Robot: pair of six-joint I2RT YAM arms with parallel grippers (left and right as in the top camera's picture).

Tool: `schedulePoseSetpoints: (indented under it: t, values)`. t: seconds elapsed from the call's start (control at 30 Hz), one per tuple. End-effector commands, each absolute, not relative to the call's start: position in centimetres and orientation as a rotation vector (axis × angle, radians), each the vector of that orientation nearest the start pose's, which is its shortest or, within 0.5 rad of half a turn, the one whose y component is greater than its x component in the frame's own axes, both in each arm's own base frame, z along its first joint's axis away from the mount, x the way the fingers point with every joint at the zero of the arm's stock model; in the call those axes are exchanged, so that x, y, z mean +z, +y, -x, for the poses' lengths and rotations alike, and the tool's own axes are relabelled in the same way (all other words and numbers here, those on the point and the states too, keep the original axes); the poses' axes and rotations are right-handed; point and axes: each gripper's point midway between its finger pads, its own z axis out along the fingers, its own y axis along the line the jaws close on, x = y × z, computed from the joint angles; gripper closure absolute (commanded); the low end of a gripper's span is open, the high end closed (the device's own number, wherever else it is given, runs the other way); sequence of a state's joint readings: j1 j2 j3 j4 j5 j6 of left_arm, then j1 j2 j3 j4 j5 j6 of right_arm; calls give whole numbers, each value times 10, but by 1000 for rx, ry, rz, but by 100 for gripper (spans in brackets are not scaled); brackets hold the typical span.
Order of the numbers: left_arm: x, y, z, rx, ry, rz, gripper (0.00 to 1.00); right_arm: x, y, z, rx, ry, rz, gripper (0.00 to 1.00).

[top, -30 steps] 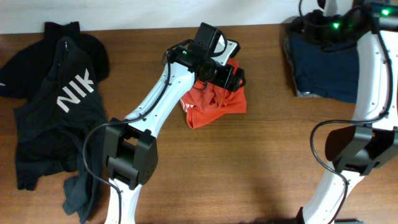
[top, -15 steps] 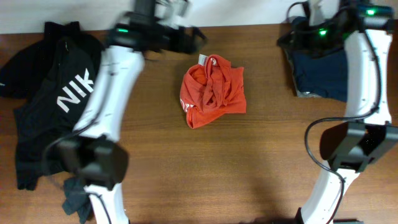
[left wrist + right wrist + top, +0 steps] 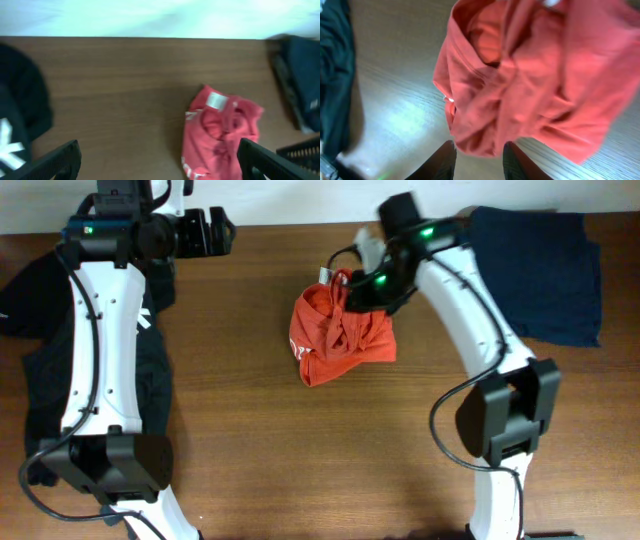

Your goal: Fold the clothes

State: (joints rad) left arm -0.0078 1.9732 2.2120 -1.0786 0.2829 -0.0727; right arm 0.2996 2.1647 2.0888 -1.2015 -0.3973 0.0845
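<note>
We find the left gripper [image 3: 215, 232] well to the left of the red shirt [image 3: 343, 338], its fingers [image 3: 60, 161] spread wide above the table [image 3: 300, 460]. The black shirt [image 3: 40, 380] lies farther left, partly hidden under that arm and cut off at the frame edge. The right gripper [image 3: 366, 286] sits at the red shirt's top edge, largely hidden overhead by its own wrist; up close its blurred fingers [image 3: 442, 161] stand apart with nothing between them. A navy garment [image 3: 545, 270] lies to the red shirt's right.
</note>
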Motion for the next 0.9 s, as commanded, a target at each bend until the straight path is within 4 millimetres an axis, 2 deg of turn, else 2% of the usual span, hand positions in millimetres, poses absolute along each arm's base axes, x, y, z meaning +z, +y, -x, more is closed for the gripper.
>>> schedulePoseSetpoints:
  t: [0.0, 0.13, 0.37, 0.63, 0.87]
  values:
    - [290, -28, -508, -277, 2415, 14, 1, 131, 216, -439, 559, 2883, 298, 64]
    - [287, -18, -508, -255, 2425, 41, 1, 123, 233, -440, 505, 2864, 270, 64]
    - [274, 2, -501, -125, 2483, 99, 1, 118, 238, -447, 267, 2822, 172, 64]
    - [272, 3, -500, -119, 2491, 101, 1, 89, 236, -443, 210, 2889, 124, 64]
    - [272, 3, -499, -119, 2493, 102, 1, 74, 229, -439, 129, 2927, 124, 63]
